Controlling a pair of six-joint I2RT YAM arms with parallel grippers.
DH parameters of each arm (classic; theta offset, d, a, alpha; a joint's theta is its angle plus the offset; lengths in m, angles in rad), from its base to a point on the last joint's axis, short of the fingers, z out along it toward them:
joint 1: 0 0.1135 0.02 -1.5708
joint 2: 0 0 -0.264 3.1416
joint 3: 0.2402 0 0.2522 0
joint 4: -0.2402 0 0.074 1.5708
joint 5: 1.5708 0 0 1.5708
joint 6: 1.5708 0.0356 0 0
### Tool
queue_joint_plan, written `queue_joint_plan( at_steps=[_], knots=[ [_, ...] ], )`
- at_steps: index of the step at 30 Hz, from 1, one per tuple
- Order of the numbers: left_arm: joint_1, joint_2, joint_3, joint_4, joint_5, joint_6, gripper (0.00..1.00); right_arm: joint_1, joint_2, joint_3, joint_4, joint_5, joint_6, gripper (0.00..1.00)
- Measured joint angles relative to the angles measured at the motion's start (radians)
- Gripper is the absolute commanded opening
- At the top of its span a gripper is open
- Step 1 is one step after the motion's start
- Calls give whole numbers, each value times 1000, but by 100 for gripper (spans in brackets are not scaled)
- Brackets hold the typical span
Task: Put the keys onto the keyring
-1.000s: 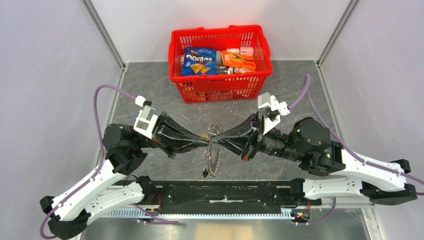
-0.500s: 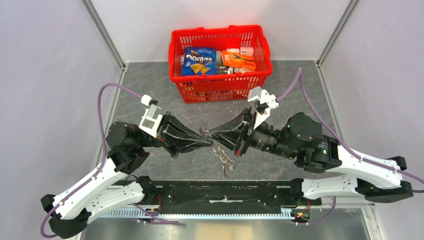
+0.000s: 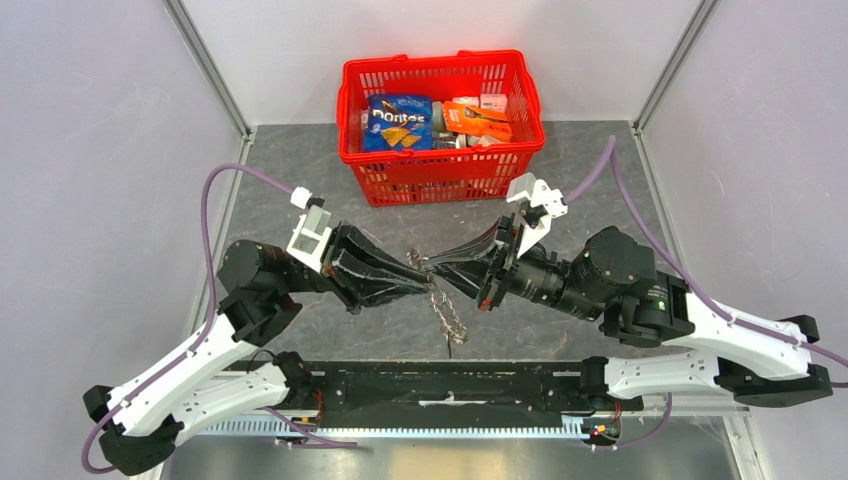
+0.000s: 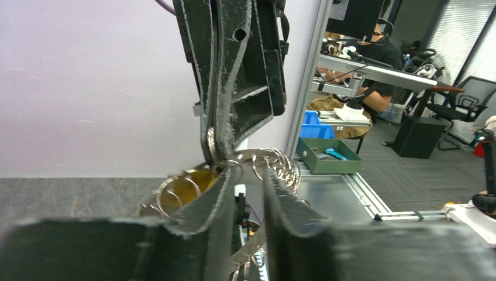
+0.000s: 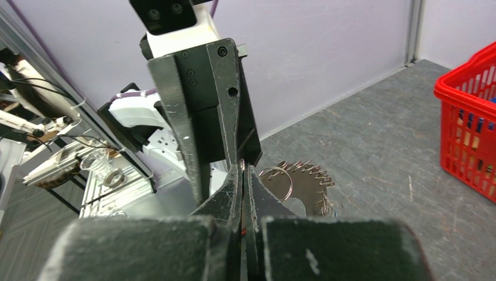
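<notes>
The keyring (image 3: 446, 316), a grey toothed metal band with small silver rings, hangs in the air between my two grippers, above the table. My left gripper (image 3: 421, 278) is opening around its flat metal band, which runs between the fingers in the left wrist view (image 4: 248, 181). My right gripper (image 3: 438, 269) is shut tip to tip against it on a thin silver ring at the keyring's top (image 5: 241, 171). The toothed keyring (image 5: 304, 186) droops to the right of my right fingers. A blurred yellow key head (image 4: 175, 198) shows behind the split rings. The dark key is hidden.
A red basket (image 3: 440, 63) of snack packets stands at the back middle of the grey table. A black rail (image 3: 440, 385) runs along the near edge between the arm bases. Grey walls close both sides.
One second ago the keyring stood upright as a circle between the fingertips. Now it has swung and hangs down as a drooping strand. The left gripper moved slightly to the right, the right gripper slightly back.
</notes>
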Motion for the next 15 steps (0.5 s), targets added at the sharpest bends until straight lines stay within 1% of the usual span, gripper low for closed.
queue_joint_plan(
  at_steps=[3, 4, 5, 6, 7, 15],
  knots=[
    [-2, -12, 0, -37, -8, 7, 43, 0, -23, -11, -11, 31, -7, 0],
    [-3, -16, 0, -53, -8, 8, 47, -1, -29, -12, -9, 42, -8, 0],
    [-5, -20, 0, -70, -8, 8, 58, -1, -39, -13, -6, 55, -12, 0],
    [-6, -24, 0, -85, -8, 10, 63, -1, -46, -13, -3, 65, -14, 0],
    [-6, -27, 0, -97, -10, 16, 65, -2, -54, -13, -2, 74, -16, 0],
    [-8, -61, 0, -198, -32, 34, 66, -2, -108, -37, -5, 159, -46, 0]
  ],
)
